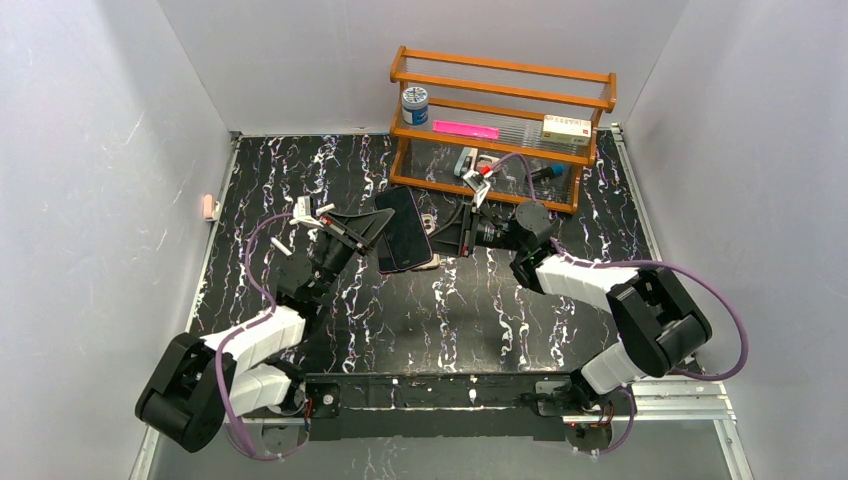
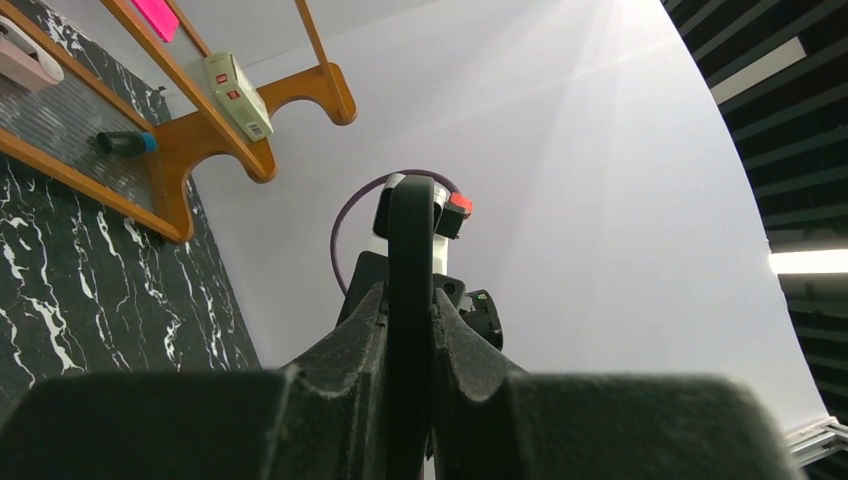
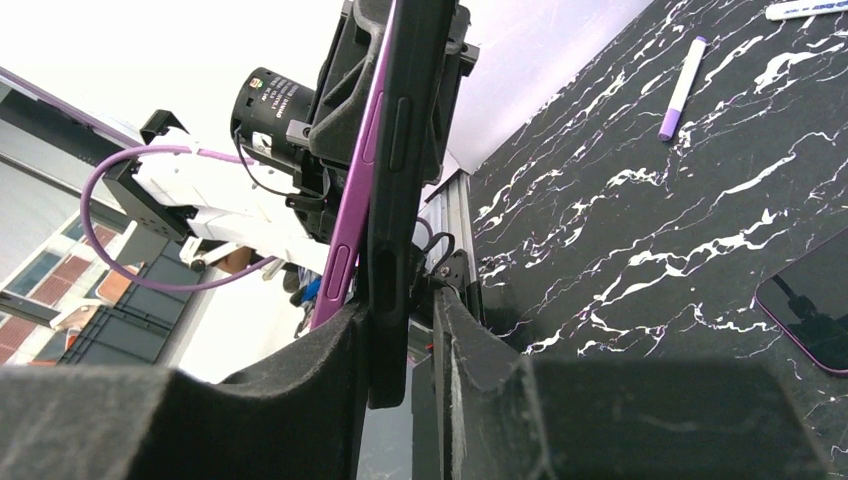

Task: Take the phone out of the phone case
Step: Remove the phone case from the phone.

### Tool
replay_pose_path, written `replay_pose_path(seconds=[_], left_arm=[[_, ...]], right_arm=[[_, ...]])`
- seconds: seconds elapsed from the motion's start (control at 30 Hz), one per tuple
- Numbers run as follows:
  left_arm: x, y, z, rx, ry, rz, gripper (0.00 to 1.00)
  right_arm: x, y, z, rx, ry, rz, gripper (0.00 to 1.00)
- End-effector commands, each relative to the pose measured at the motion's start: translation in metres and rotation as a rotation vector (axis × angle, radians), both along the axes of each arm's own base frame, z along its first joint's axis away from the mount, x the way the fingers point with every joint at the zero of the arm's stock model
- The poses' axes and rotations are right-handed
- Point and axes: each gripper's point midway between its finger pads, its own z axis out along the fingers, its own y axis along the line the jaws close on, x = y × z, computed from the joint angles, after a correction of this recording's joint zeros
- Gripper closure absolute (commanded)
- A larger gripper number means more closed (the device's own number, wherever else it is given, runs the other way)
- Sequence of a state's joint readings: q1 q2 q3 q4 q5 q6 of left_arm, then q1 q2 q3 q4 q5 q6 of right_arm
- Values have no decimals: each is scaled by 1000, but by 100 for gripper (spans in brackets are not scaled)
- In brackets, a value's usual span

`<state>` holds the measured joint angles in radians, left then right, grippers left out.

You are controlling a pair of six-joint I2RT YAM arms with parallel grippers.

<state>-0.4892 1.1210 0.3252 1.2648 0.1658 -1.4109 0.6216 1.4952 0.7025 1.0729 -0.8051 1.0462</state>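
The phone, dark with a purple rim, sits in a black phone case held flat above the middle of the table. My left gripper is shut on the case's left side; in the left wrist view the black case edge is clamped between the fingers. My right gripper is at the right side. In the right wrist view it straddles the case, with a gap to one finger. The phone's purple edge splays away from the case.
A wooden rack stands at the back with a jar, a pink item and a box. White markers lie at the left. A purple pen and a dark purple-rimmed slab lie on the table.
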Motion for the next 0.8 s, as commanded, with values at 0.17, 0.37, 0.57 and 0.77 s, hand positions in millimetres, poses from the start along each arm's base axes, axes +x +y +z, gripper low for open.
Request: replay_pose_path(seconds=[0.17, 0.37, 0.57, 0.77], left_arm=[[-8, -13, -3, 44, -40, -48, 96], [2, -10, -19, 93, -7, -28, 80], [8, -6, -28, 139, 5, -10, 59], [18, -7, -44, 302, 54, 12, 33]], right_arm=[[3, 4, 27, 74, -62, -3, 79], [5, -1, 13, 14, -18, -51, 93], [9, -6, -1, -44, 6, -116, 99], [16, -10, -17, -95, 56, -180, 99]])
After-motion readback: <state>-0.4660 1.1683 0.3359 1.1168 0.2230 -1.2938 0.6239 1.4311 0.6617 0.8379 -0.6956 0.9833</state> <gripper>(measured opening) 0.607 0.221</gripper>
